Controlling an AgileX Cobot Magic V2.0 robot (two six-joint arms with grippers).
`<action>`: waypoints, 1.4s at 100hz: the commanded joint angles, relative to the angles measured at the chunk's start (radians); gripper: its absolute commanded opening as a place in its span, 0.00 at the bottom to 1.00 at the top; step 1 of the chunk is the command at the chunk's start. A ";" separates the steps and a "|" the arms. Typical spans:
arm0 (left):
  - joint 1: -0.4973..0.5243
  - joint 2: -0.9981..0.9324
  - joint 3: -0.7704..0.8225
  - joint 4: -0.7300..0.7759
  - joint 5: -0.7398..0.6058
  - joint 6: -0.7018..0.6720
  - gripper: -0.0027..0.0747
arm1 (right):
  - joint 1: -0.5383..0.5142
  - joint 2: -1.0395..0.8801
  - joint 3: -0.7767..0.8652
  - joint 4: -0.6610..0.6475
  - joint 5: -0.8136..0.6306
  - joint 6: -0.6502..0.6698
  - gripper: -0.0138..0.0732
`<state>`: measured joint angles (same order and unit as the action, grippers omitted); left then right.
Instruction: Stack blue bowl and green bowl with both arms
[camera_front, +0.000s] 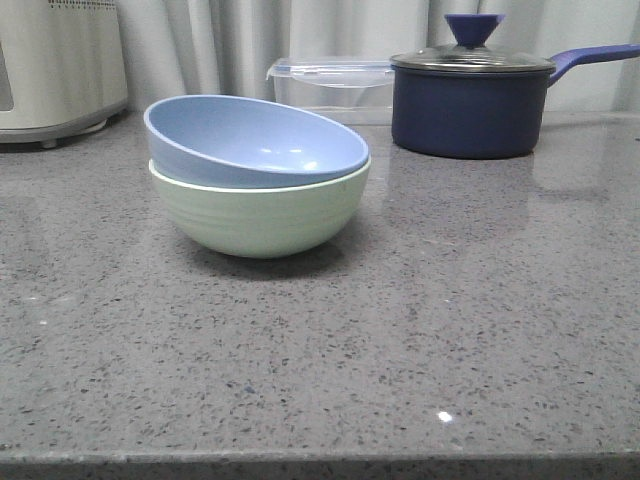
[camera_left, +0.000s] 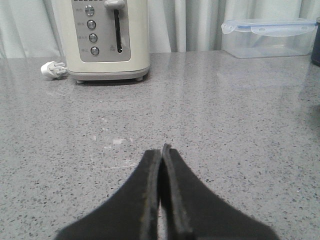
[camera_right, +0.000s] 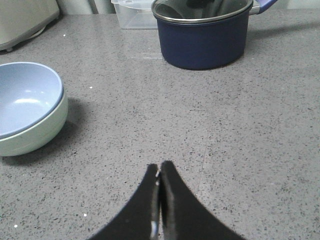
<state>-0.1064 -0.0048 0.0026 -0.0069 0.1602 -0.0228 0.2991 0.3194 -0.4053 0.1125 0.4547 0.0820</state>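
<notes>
The blue bowl (camera_front: 255, 140) sits tilted inside the green bowl (camera_front: 260, 215) on the grey counter, left of centre in the front view. The stack also shows in the right wrist view, blue bowl (camera_right: 27, 97) within green bowl (camera_right: 35, 132). My right gripper (camera_right: 160, 167) is shut and empty, over bare counter, well apart from the bowls. My left gripper (camera_left: 161, 150) is shut and empty over bare counter; no bowl shows in its view. Neither arm shows in the front view.
A dark navy lidded saucepan (camera_front: 470, 105) stands at the back right, its handle pointing right. A clear lidded container (camera_front: 330, 85) stands behind the bowls. A cream toaster (camera_front: 60, 65) is at the back left, with a white plug (camera_left: 52, 69) beside it.
</notes>
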 joint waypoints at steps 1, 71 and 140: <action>0.000 -0.034 0.041 -0.007 -0.074 -0.012 0.01 | -0.006 0.007 -0.026 -0.005 -0.084 0.002 0.07; 0.000 -0.034 0.041 -0.007 -0.074 -0.012 0.01 | -0.006 0.007 -0.026 -0.005 -0.084 0.002 0.07; 0.000 -0.034 0.041 -0.007 -0.074 -0.012 0.01 | -0.225 -0.111 0.240 -0.070 -0.409 0.002 0.07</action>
<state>-0.1064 -0.0048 0.0026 -0.0069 0.1632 -0.0228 0.0958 0.2281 -0.1892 0.0559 0.1876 0.0820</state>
